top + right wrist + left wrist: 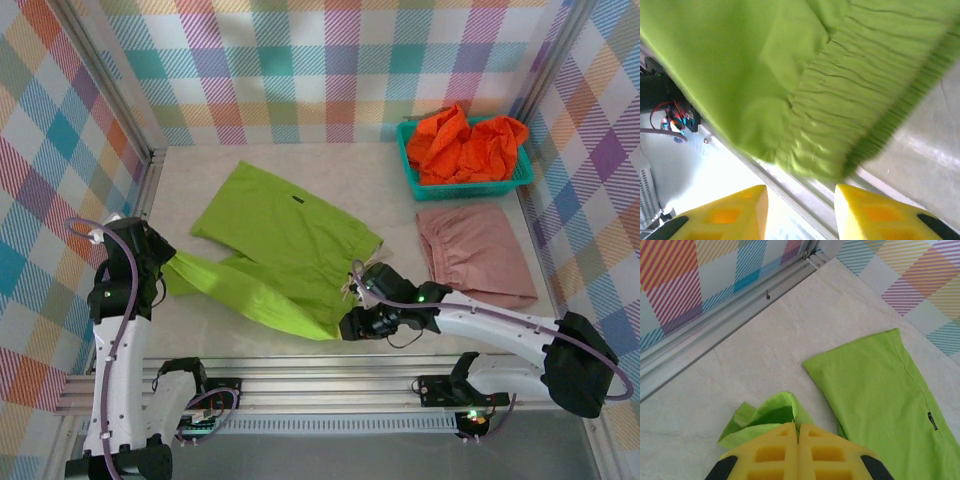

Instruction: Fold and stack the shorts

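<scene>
The lime green shorts [280, 240] lie spread across the middle of the table. My left gripper [160, 268] is shut on a bunched corner of one leg at their left end; in the left wrist view the yellow fingertips [799, 427] pinch a fold of green cloth [765, 412]. My right gripper [350, 322] stands open at the front edge, just short of the gathered waistband [840, 125], with nothing between its fingers [740, 207]. The dusty pink shorts [475, 255] lie folded at the right. The bright orange shorts [465, 145] sit crumpled in the basket.
The teal plastic basket [408, 160] stands at the back right. An aluminium rail [330, 375] runs along the front edge right under my right gripper. Another rail [715, 325] and checked walls bound the left side.
</scene>
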